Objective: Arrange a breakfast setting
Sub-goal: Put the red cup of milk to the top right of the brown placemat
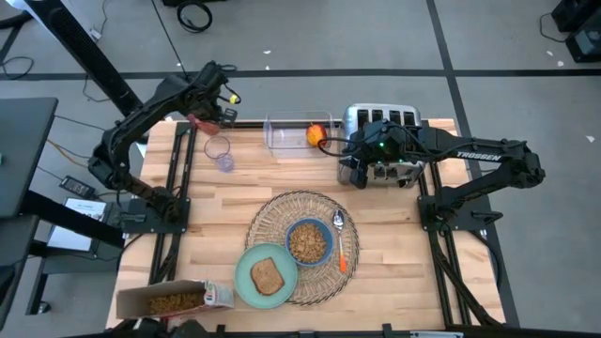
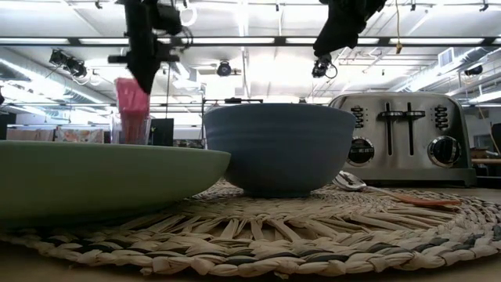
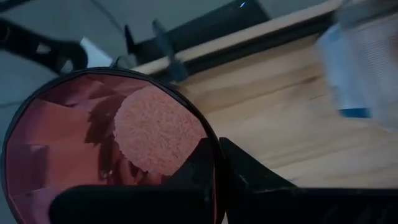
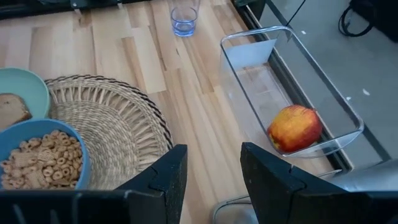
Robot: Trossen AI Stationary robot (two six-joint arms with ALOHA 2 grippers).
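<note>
The dark red cup (image 1: 200, 123) is at the table's far left corner, with my left gripper (image 1: 208, 118) shut on its rim; in the low view the cup (image 2: 131, 106) shows below that gripper. On the wicker placemat (image 1: 282, 211) stand the blue bowl (image 1: 308, 241) with cereal and the orange-handled spoon (image 1: 341, 246). The green plate (image 1: 249, 272) with toast overlaps the mat's near left rim. The orange-red fruit (image 4: 295, 127) lies in a clear tray (image 4: 249, 56). My right gripper (image 4: 212, 158) hangs open beside the toaster, holding nothing. My left gripper pinches the cup's rim (image 3: 214, 146), one finger (image 3: 193, 171) inside the cup and the other (image 3: 255, 177) outside. The fingers come from above, slanting down. The cup hangs upright below them; its base is clear of the table.
The silver toaster (image 1: 383, 141) stands at the far right, under my right arm. A clear glass (image 1: 218, 153) stands near the cup. The cereal box (image 1: 174, 300) lies at the near left corner. Bare wood shows left of the mat and along the near right.
</note>
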